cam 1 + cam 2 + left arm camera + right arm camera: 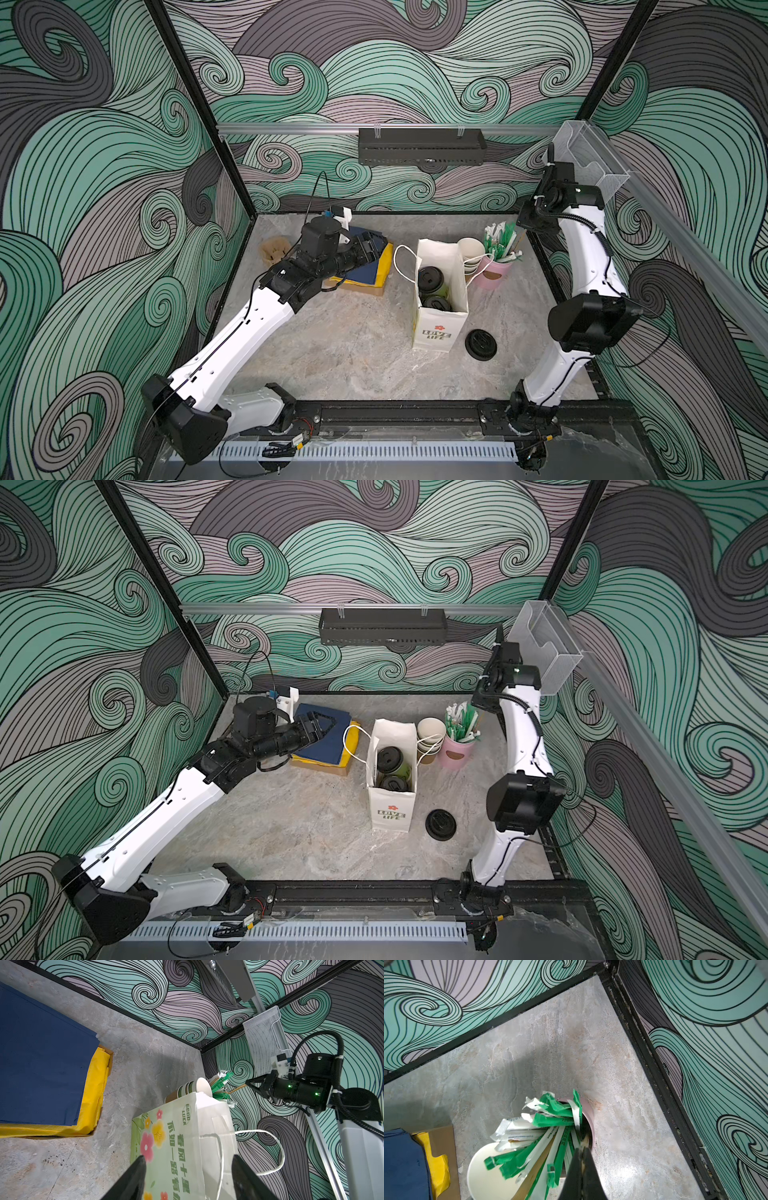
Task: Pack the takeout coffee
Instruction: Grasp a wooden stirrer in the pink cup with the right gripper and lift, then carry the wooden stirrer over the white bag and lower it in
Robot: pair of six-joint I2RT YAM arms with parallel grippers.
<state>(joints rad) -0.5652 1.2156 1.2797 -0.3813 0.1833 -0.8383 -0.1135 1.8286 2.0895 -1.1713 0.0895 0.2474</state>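
Two takeout coffee cups with black lids (430, 277) (390, 757) stand inside an upright white paper bag (440, 328) (390, 808); the nearer lid (436, 302) sits lower in it. My left gripper (189, 1159) is open, hovering over the blue napkin stack (370, 274) left of the bag, with the bag's flowered side (176, 1136) ahead of it and nothing between the jaws. My right gripper (582, 1148) (246, 1084) hangs above the pink cup (494, 272) of sachets and sticks, shut on a thin wooden stir stick (236, 1089).
A loose black lid (481, 344) (440, 824) lies right of the bag. Stacked lidless cups (471, 253) lean behind the bag beside the pink cup. A brown cup carrier (274, 249) sits at the far left. A black shelf (419, 145) hangs on the back wall.
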